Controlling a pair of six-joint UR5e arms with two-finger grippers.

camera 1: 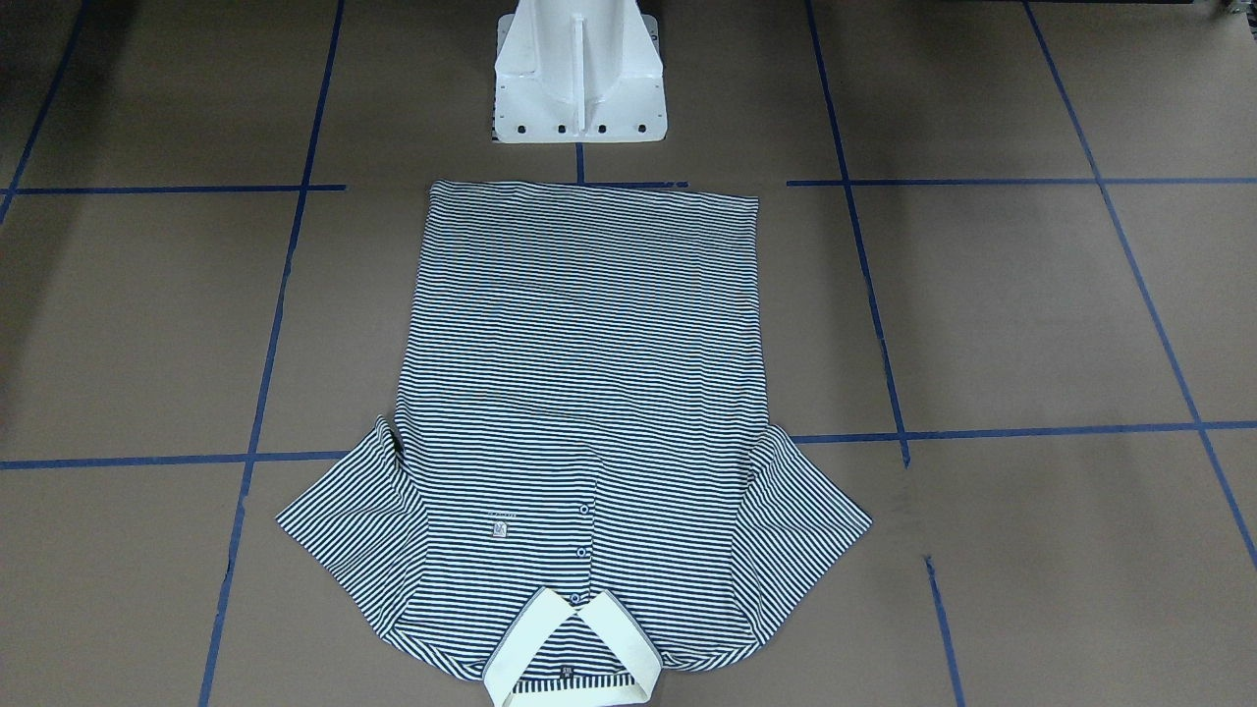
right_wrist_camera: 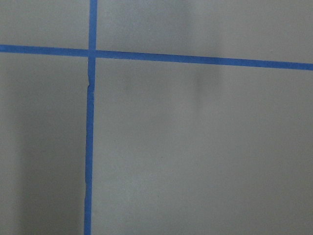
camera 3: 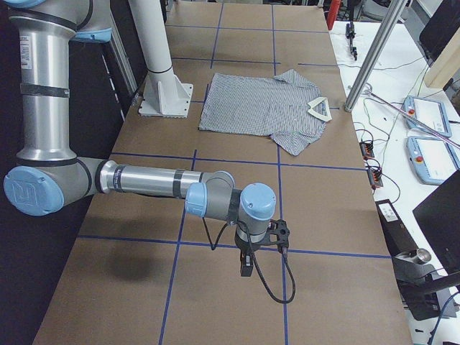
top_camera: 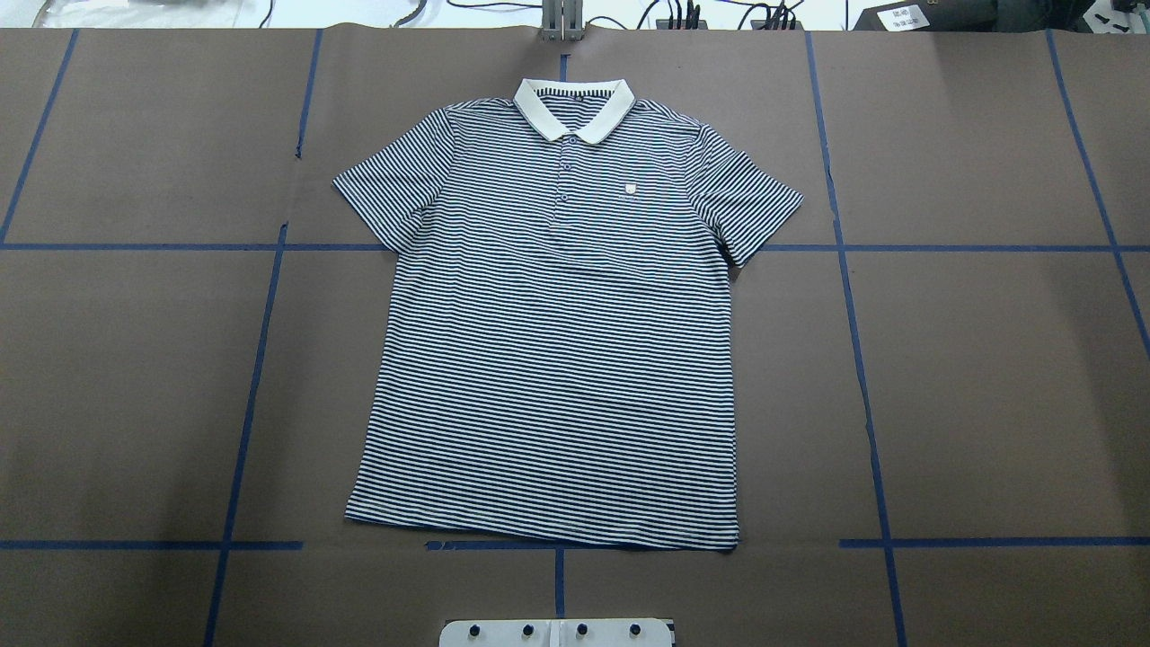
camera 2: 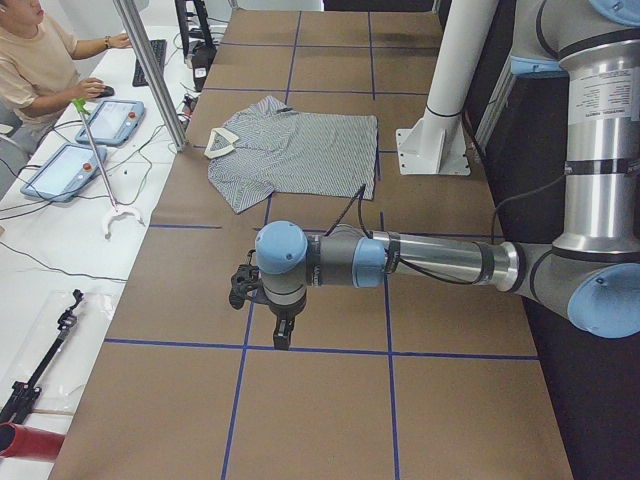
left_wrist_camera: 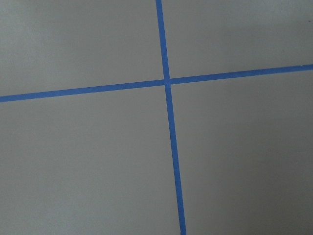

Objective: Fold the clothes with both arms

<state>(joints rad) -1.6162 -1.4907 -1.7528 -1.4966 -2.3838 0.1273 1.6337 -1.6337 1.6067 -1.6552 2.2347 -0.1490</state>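
The striped navy-and-white polo shirt (top_camera: 548, 341) lies flat and spread out on the brown table, front up. Its white collar (top_camera: 575, 106) is at the far edge and its hem is near the robot's base. It also shows in the front-facing view (camera 1: 579, 412). The left arm (camera 2: 420, 260) hovers over bare table far to the left of the shirt, its gripper (camera 2: 283, 338) pointing down. The right arm (camera 3: 144, 180) hovers far to the right, its gripper (camera 3: 246, 269) pointing down. I cannot tell whether either gripper is open or shut. Both wrist views show only table and tape.
The white pedestal base (camera 1: 579, 79) stands just behind the shirt's hem. Blue tape lines (top_camera: 862, 377) grid the brown table. An operator (camera 2: 30, 60) sits at a side bench with tablets (camera 2: 70, 165). A metal pole (camera 2: 150, 70) stands near the collar corner.
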